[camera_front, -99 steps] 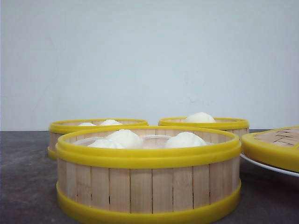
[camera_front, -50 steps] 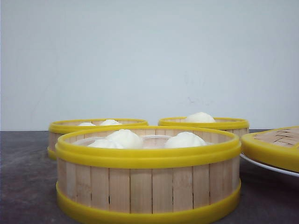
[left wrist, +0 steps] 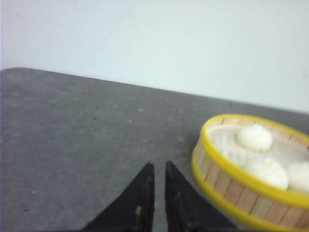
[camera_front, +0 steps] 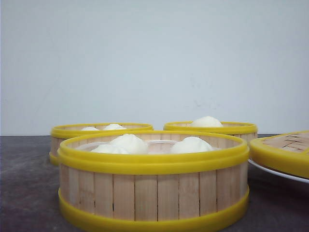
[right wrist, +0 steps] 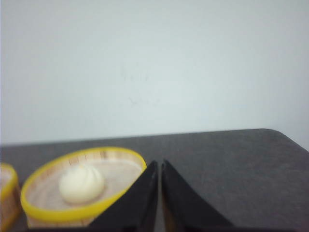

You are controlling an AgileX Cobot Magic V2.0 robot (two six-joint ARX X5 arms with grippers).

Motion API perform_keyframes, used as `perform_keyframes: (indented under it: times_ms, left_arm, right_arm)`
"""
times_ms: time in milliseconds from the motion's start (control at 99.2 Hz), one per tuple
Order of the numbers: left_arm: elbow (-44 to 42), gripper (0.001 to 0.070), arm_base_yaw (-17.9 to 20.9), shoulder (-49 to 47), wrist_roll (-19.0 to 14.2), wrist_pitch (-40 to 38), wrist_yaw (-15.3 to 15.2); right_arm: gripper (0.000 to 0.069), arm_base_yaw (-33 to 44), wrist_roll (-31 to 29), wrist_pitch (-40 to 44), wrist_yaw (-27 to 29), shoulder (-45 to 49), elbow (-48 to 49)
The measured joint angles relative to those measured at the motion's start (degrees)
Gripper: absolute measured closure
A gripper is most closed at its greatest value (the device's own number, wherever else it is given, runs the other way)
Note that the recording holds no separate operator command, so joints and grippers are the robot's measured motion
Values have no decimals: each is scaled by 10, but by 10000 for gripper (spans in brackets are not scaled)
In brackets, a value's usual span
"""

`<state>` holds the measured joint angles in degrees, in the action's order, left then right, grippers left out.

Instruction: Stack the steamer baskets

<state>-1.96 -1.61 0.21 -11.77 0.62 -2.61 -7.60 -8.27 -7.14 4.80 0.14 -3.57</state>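
Three steamer baskets stand apart on the dark table, each holding white buns. The nearest steamer basket [camera_front: 153, 181] fills the front view's foreground; one basket [camera_front: 72, 131] sits behind it to the left and another [camera_front: 227, 128] behind to the right. Neither gripper shows in the front view. My left gripper [left wrist: 158, 166] is shut, empty, hovering over bare table beside a basket [left wrist: 251, 169] with three buns. My right gripper [right wrist: 159, 164] is shut, empty, next to a basket [right wrist: 82, 186] holding one bun.
A flat woven-top lid with a yellow rim [camera_front: 282, 152] rests on a white plate [camera_front: 280, 173] at the right edge. A pale wall rises behind the table's far edge. The table's rounded corners show in both wrist views.
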Motion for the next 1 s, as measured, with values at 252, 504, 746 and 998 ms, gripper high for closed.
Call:
perform_keyframes:
  times_ms: [252,504,746,998]
  left_arm:
    - [-1,508,0,0,-175,8,-31]
    - [-23,398,0,34,-366,55,58]
    - [-254,398,0,319,-289,91,94]
    - [-610,246,1,747,-144,256,201]
  right_arm:
    - [681,0,-87,-21,0,0,0]
    - [681,0,-103,-19,-21,0,0]
    - [681,0,-103,5,-49,0,0]
    - [681,0,-105,21,-53,0,0]
